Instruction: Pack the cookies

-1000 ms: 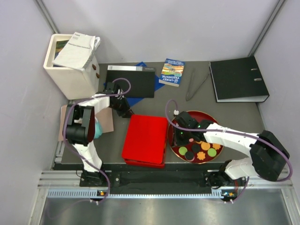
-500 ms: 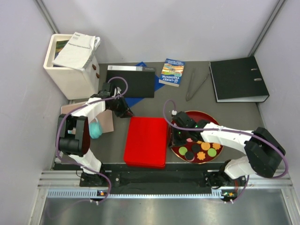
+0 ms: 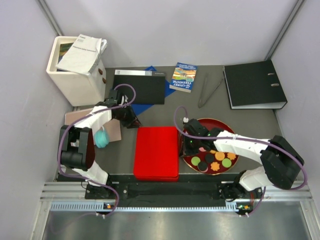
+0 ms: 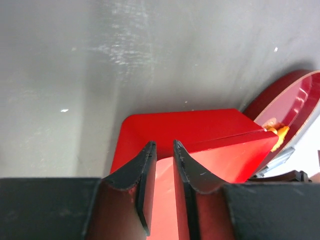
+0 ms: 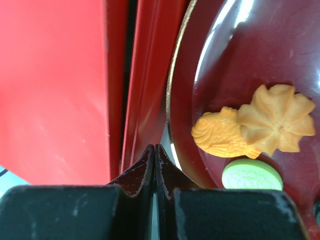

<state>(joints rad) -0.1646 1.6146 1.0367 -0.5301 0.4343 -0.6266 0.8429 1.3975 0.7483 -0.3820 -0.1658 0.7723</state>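
Several cookies (image 3: pixel 214 161), round green, black, orange and pink discs and an orange flower, lie on the dark red round plate (image 3: pixel 186 131). The right wrist view shows an orange fish-shaped cookie (image 5: pixel 220 136), a flower cookie (image 5: pixel 276 117) and a green disc (image 5: pixel 252 175). A closed red box (image 3: pixel 156 152) lies left of the plate. My right gripper (image 3: pixel 190 145) is shut and empty, its tips (image 5: pixel 155 148) at the plate's left rim. My left gripper (image 3: pixel 133 121) is at the box's far-left corner, jaws nearly together astride the red lid's edge (image 4: pixel 200 131).
A white bin with papers (image 3: pixel 77 67) stands at the far left. A black folder (image 3: pixel 140 86), a book (image 3: pixel 183 76), tongs (image 3: pixel 207 92) and a black binder (image 3: pixel 255 84) lie along the back. A teal object (image 3: pixel 101 138) sits on a brown sheet left of the box.
The red box has turned from skewed to square with the table edge, its lid now aligned. My left gripper shifted slightly with that corner. My right gripper stayed at the plate's left rim.
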